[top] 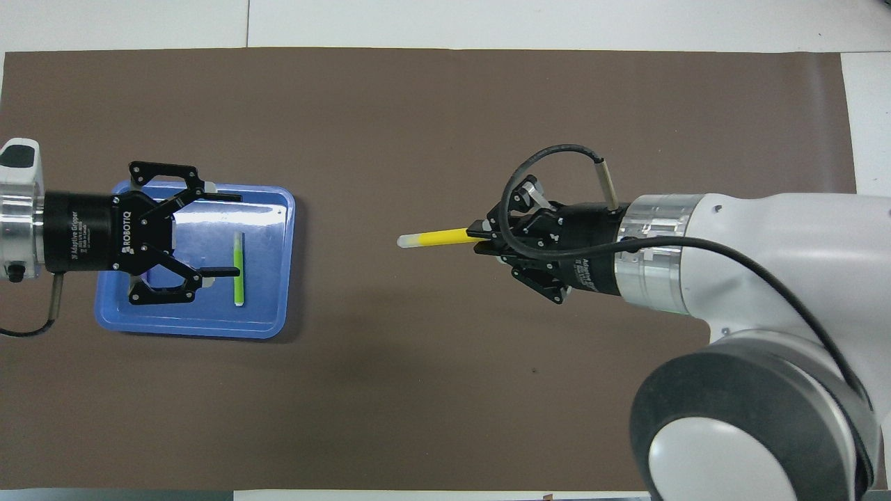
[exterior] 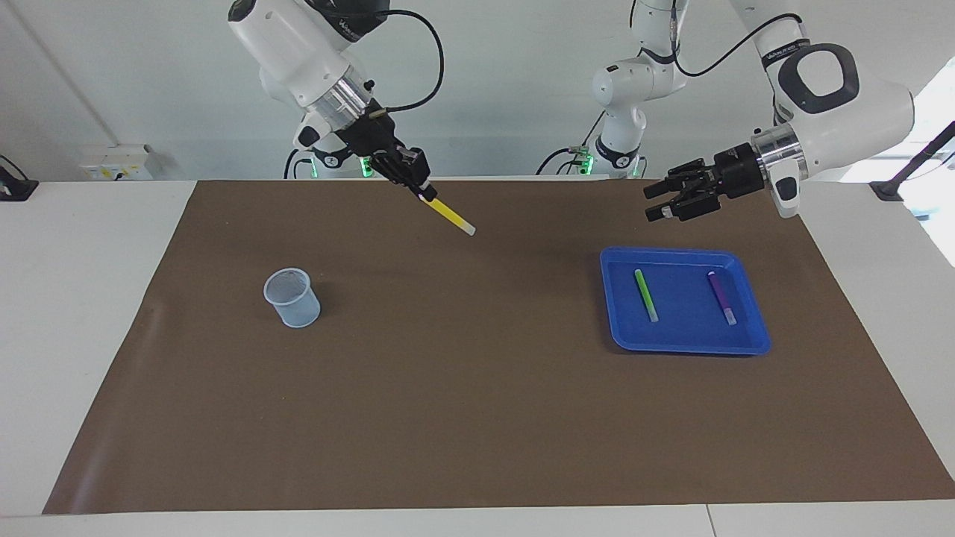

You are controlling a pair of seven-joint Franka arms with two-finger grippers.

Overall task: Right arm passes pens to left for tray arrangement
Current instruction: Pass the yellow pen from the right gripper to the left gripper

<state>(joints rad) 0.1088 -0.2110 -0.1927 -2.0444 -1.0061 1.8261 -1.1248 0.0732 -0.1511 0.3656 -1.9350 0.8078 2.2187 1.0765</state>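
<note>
Right gripper (exterior: 419, 189) is raised over the brown mat (exterior: 477, 418), fingers pinched on one end of the yellow pen (exterior: 448, 214). The pen is held slanted, pale tip pointed toward the left arm's end of the table.

Left gripper (exterior: 660, 201) is held in the air over the tray (exterior: 686, 344), fingers spread, nothing between them.

Green pen (exterior: 646, 295) and purple pen (exterior: 721, 297) are laid flat in the tray, roughly parallel, well apart, the purple one nearer the left arm's end.

A pale cup (exterior: 292, 297) is seen upright on the mat toward the right arm's end.
</note>
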